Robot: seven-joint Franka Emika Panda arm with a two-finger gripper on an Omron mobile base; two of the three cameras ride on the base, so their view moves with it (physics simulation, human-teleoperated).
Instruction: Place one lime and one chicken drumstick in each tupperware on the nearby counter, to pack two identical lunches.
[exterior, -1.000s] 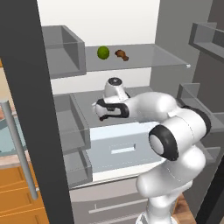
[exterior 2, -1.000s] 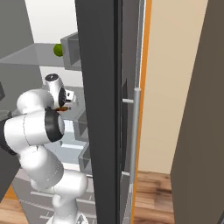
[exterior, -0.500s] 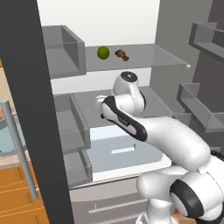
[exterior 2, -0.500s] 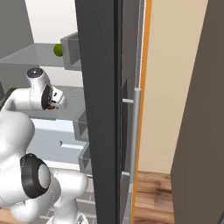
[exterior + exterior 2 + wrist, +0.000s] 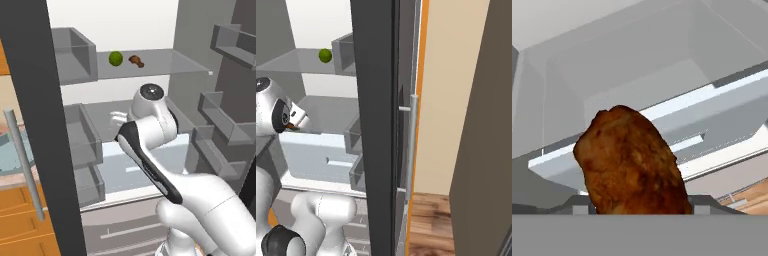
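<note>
Two small foods sit on the upper grey fridge shelf (image 5: 165,62) in the left base view: a round green lime (image 5: 115,58) and, just beside it, a reddish-brown chicken drumstick (image 5: 136,61). The right base view shows that lime (image 5: 325,55) too, plus a sliver of brown meat at the white arm's two-finger gripper (image 5: 292,127). The hand view shows a second drumstick (image 5: 630,165) close up: a mottled, golden-brown, rounded lump rising from between the finger tips, which are closed on it. Behind it lie a pale grey fridge drawer (image 5: 722,110) and shelves.
</note>
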